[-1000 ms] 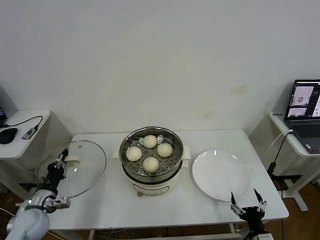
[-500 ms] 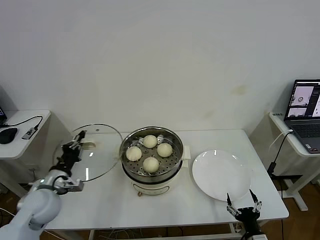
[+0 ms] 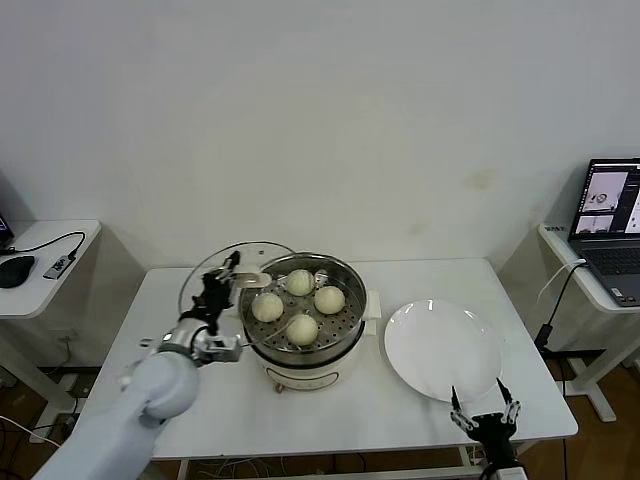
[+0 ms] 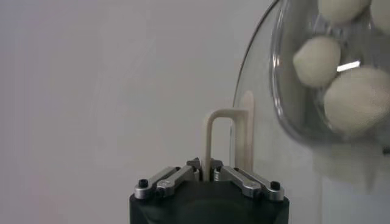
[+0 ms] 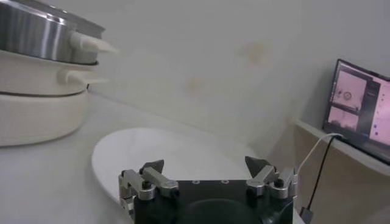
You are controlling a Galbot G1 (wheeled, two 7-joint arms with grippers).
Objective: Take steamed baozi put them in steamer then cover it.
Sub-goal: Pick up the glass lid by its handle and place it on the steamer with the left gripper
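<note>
Baozi (image 3: 300, 304) all four sit in the steamer (image 3: 345, 335) (smooth cream rounds on perforated steel), so only covering is left. My left gripper (image 3: 222, 283) is clamped on the cover's (image 3: 215, 272) oblong handle, clear glass tilted beside the rim. My right gripper (image 3: 484, 417) idles spread wide near the plate (image 3: 440, 350).

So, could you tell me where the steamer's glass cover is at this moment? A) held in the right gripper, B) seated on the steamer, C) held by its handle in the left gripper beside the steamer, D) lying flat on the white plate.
C: the left gripper is shut on the cover handle, beside the steamer.
</note>
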